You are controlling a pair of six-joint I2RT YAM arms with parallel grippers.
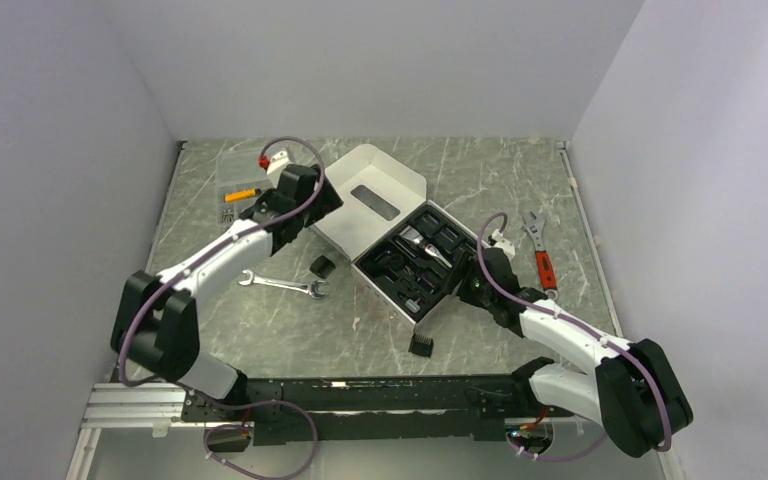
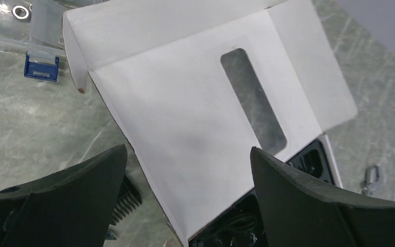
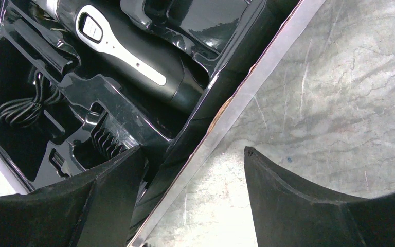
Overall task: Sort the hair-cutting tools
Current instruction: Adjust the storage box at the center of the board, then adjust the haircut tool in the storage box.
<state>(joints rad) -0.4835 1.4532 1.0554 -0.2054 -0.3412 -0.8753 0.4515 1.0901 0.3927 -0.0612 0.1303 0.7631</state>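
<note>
- Left gripper [image 1: 312,200]: fingers [image 2: 72,195] spread wide with nothing between them. It hangs over the 9 o'clock edge of the lid [image 2: 185,118], which lies folded back flat at 11 o'clock of the white box [image 1: 388,297].
- Right gripper [image 3: 193,195]: fingers apart and not clamped. They straddle the box's 4 o'clock wall, one finger over the black tray [image 3: 221,20] and the other over bare table [image 3: 339,103].
- Hair clipper [image 3: 133,56]: seated in a tray slot close against that wall, with little side room. A comb attachment in the tray [image 3: 108,139] sits just by the inner finger, and a coiled cord [image 3: 23,108] lies in the neighbouring pocket.
- First loose comb attachment [image 1: 322,265]: on the table at 9 o'clock of the tray, beside the lid's edge and near the head of the silver wrench [image 1: 285,286].
- Second loose comb attachment [image 1: 421,345]: at 6 o'clock of the box, just off its corner, with open table around it toward the near edge.
- Red-handled wrench [image 1: 540,252]: at 3 o'clock of the box, near the right arm.
- Clear organiser case [image 1: 232,180]: at 10 o'clock, close to the lid corner and partly behind the left arm.
</note>
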